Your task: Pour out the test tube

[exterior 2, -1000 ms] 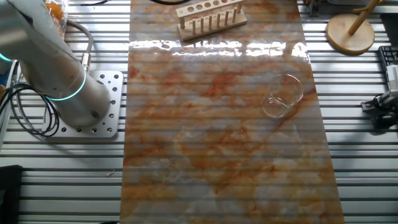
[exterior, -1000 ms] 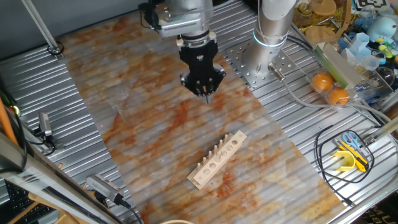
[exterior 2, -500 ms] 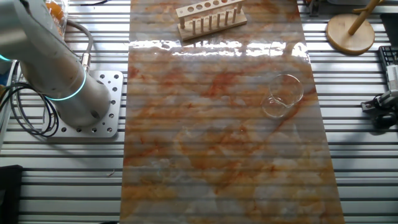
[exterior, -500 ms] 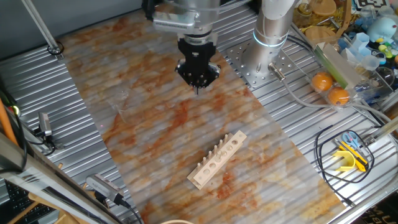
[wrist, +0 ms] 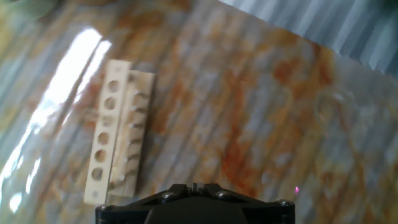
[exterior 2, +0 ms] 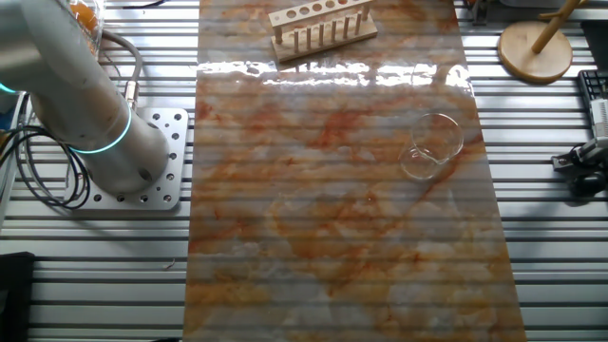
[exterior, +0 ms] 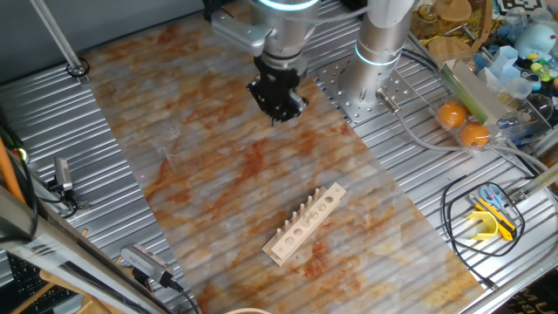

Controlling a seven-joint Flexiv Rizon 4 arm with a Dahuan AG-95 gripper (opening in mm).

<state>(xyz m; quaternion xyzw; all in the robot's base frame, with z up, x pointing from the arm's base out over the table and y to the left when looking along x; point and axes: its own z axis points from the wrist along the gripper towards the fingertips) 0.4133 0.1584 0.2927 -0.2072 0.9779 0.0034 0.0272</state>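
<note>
Down the hand view, just the black gripper [exterior: 278, 112] base, so can't tell if pinched or spread. Beyond it, pale wooden rack [wrist: 115, 140], row of round holes, on glossy orange-marbled mat [exterior 2: 332, 237]. Only from the other fixed view: clear glass beaker [exterior 2: 432, 144], well apart from rack. Test tube maybe in the gripper, too clear to spot.

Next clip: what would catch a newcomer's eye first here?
The black hand hanging above the far end of the orange-marbled mat, close to the arm's base. Then the pale wooden rack lying alone toward the near end, and the clear beaker by the mat's edge.
</note>
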